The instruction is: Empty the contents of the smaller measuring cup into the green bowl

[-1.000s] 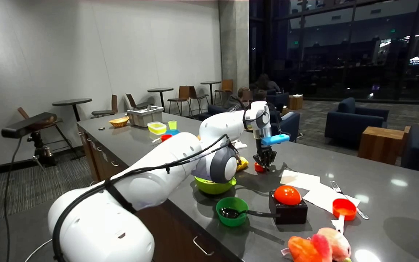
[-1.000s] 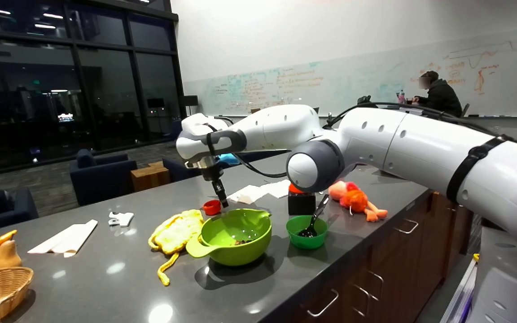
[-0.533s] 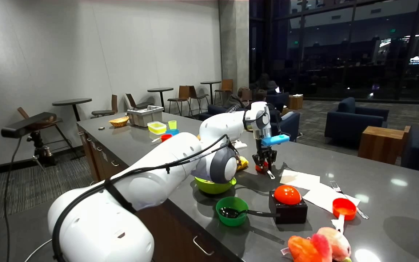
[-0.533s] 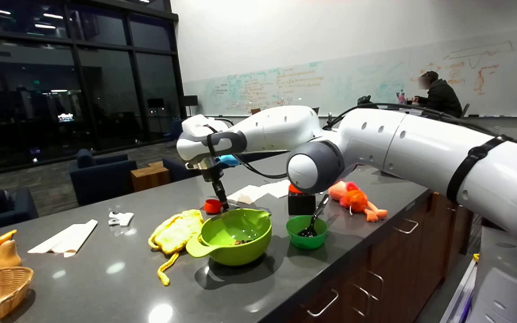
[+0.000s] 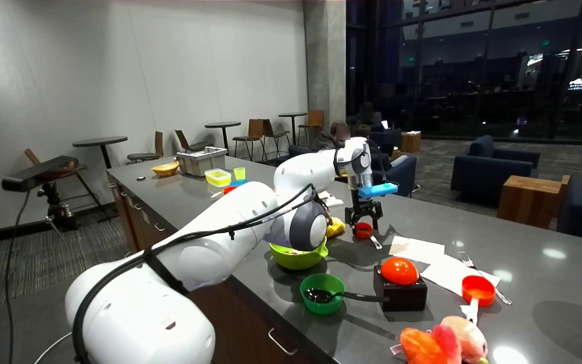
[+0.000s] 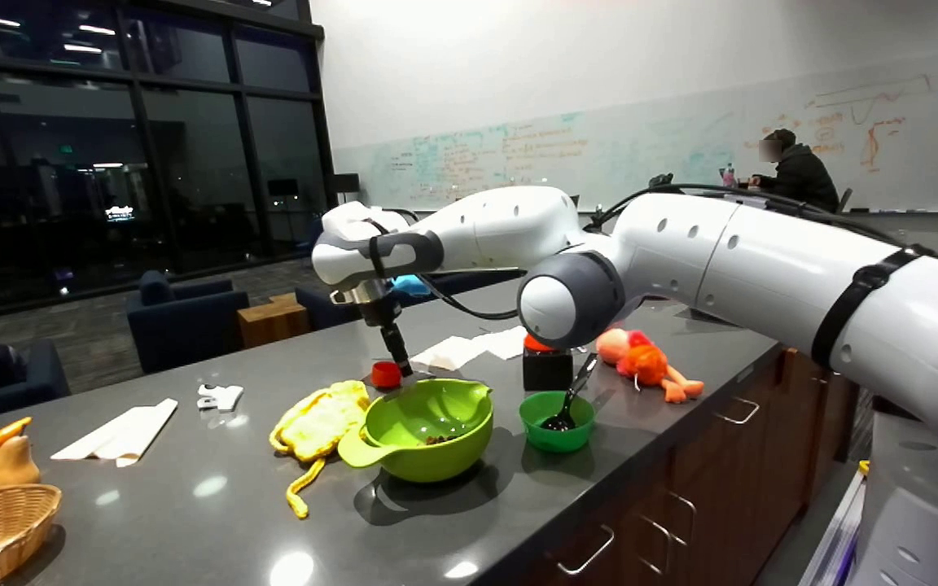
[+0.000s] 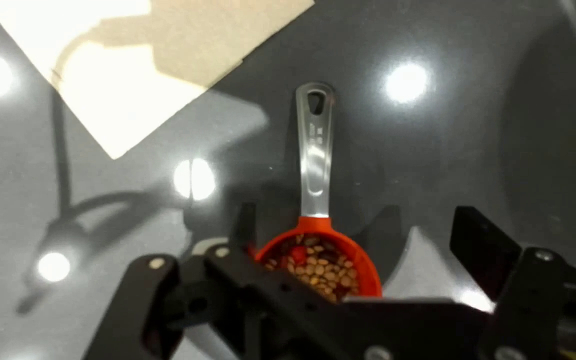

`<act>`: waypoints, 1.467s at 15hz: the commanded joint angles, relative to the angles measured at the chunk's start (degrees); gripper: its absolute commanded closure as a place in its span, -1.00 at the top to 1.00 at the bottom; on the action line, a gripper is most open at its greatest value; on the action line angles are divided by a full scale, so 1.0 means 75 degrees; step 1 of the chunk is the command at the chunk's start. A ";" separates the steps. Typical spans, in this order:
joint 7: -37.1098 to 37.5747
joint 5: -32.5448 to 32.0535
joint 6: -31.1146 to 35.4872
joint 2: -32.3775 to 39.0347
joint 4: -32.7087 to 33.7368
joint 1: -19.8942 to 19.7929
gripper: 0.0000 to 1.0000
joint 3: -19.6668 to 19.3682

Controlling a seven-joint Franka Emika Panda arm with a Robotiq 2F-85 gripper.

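Observation:
The smaller measuring cup (image 7: 313, 235), red with a metal handle (image 7: 314, 155), sits upright on the counter in the wrist view, holding tan beans with a few red and dark bits. Above it my gripper (image 7: 358, 235) is open, its jaws spread wide. The cup lies nearer the left finger, which hides part of it; the right finger (image 7: 488, 255) is well clear. An exterior view has the cup (image 5: 364, 230) under the gripper (image 5: 364, 227). The green bowl (image 6: 436, 460) stands closer to the counter's edge, with some dark bits inside.
A darker green tub (image 6: 557, 439) holds a black spoon. Near it are a black box with a red dome (image 5: 399, 272), a bigger red cup (image 5: 478, 290) and plush toys (image 5: 442, 338). A yellow knitted thing (image 6: 322, 419) lies beside the bowl.
The gripper has opened, released the cup and risen slightly, shifting a little left in an exterior view. The cup's handle, unseen a second ago, now shows lying toward the napkins.

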 commanded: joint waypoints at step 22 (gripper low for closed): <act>0.4733 0.0936 -0.1423 -0.1405 -0.0061 0.0396 1.00 0.0292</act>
